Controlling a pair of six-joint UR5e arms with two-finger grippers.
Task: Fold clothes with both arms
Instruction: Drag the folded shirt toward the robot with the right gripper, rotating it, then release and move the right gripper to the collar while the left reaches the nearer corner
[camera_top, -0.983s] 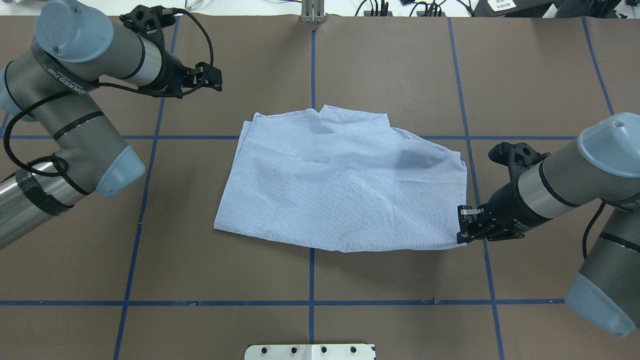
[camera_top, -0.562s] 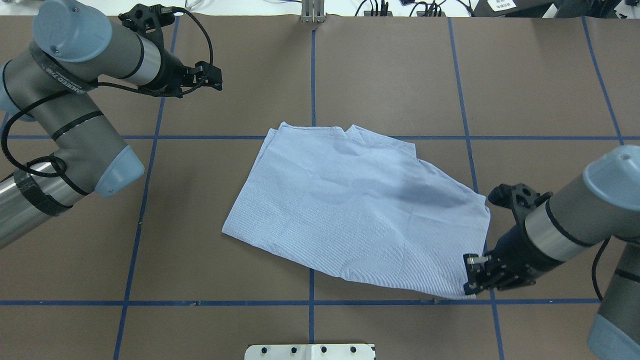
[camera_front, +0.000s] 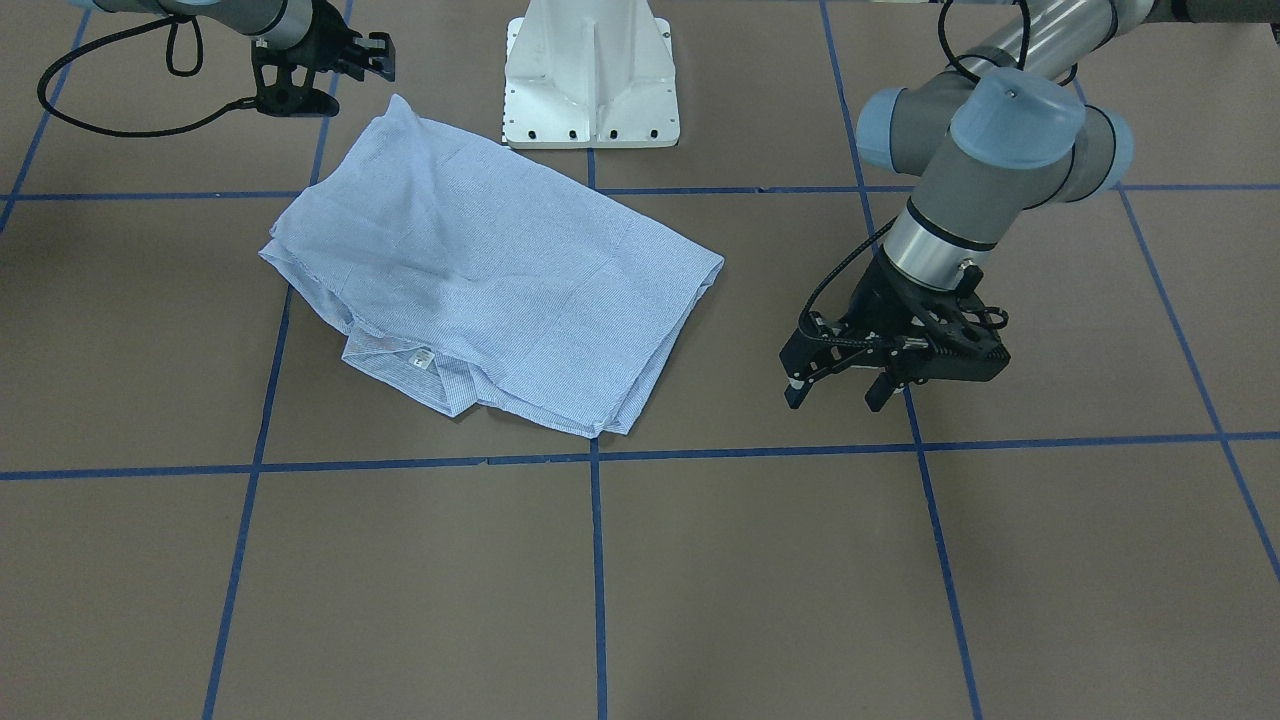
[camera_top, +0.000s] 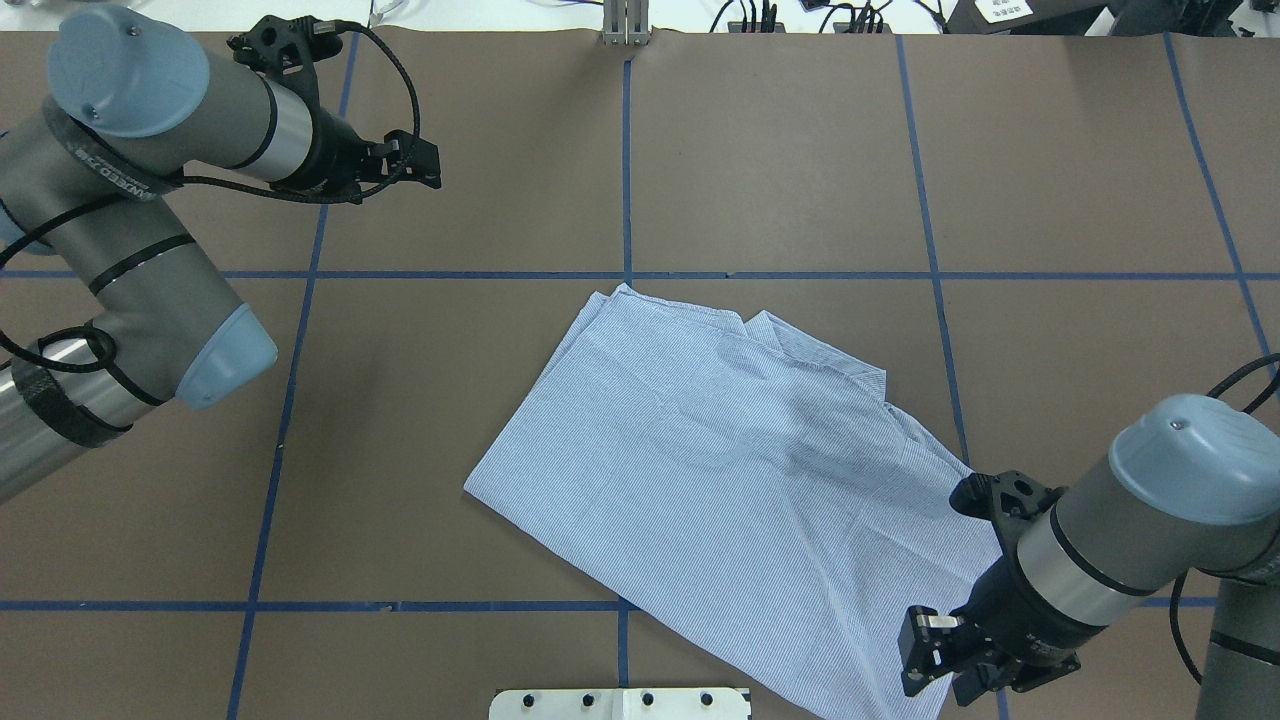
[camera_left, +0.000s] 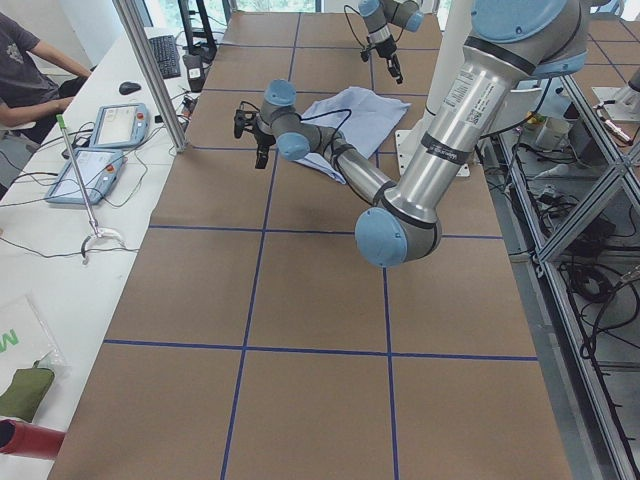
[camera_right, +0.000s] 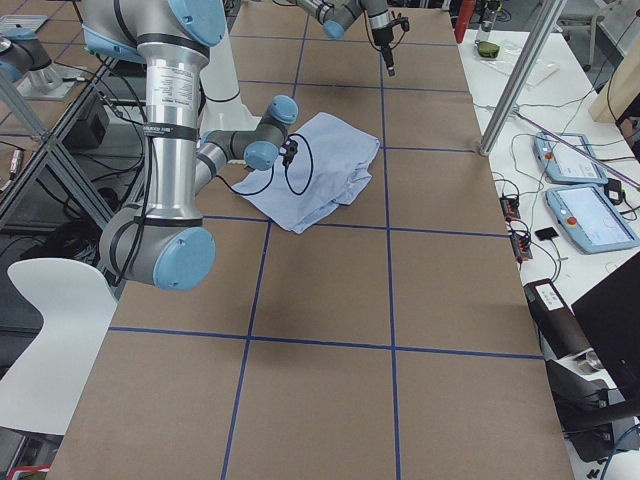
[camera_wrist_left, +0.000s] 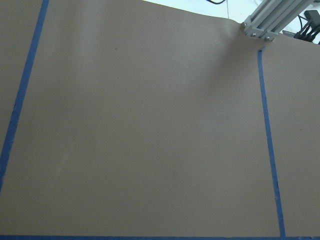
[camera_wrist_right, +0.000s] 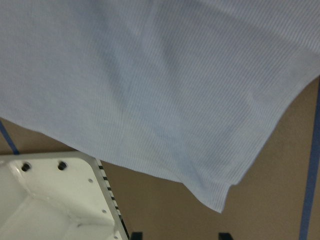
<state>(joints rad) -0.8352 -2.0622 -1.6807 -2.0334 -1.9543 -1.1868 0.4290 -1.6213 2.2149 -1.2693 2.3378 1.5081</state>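
Shirt (camera_top: 720, 470) lay rumpled on counter (camera_top: 800, 150); right end effector (camera_top: 912, 660) hovered at its corner, fingers parted, gripping nothing; left end effector (camera_front: 834, 398) was spread, empty, well apart

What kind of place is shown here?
Probably a robotics laboratory: a brown table gridded with blue tape, two grey touchscreen pendants on a white side bench, and two silver-grey robot arms.
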